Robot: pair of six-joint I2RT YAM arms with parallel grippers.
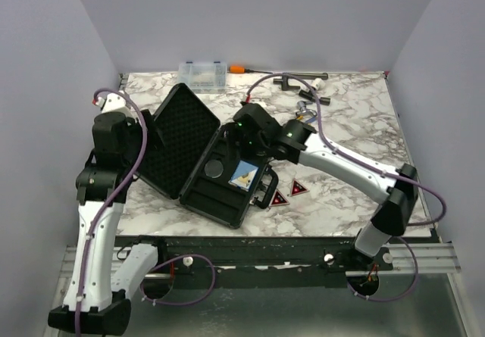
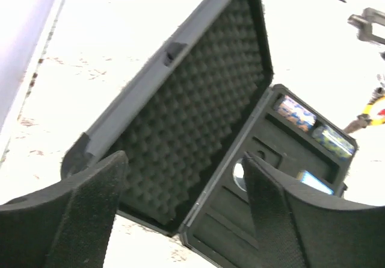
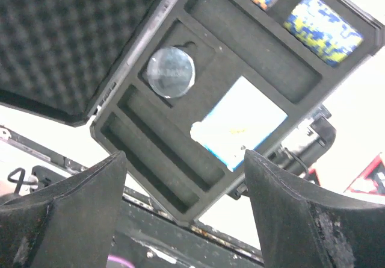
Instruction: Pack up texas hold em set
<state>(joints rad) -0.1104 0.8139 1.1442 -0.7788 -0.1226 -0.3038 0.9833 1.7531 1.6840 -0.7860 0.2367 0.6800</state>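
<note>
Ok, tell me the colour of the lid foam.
The foam is black, egg-crate textured; clearest in the left wrist view.

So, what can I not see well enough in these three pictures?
Top view: the right arm covers the far part of the tray.
Right wrist view: a red-black triangle is cut off by the right edge, and the card deck face is washed out by glare.
Left wrist view: the tools are overexposed and cut by the right edge.
Top view: the contents of the clear box are too small.

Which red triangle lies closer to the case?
The left triangle, right beside the case; the other triangle lies farther right.
</note>
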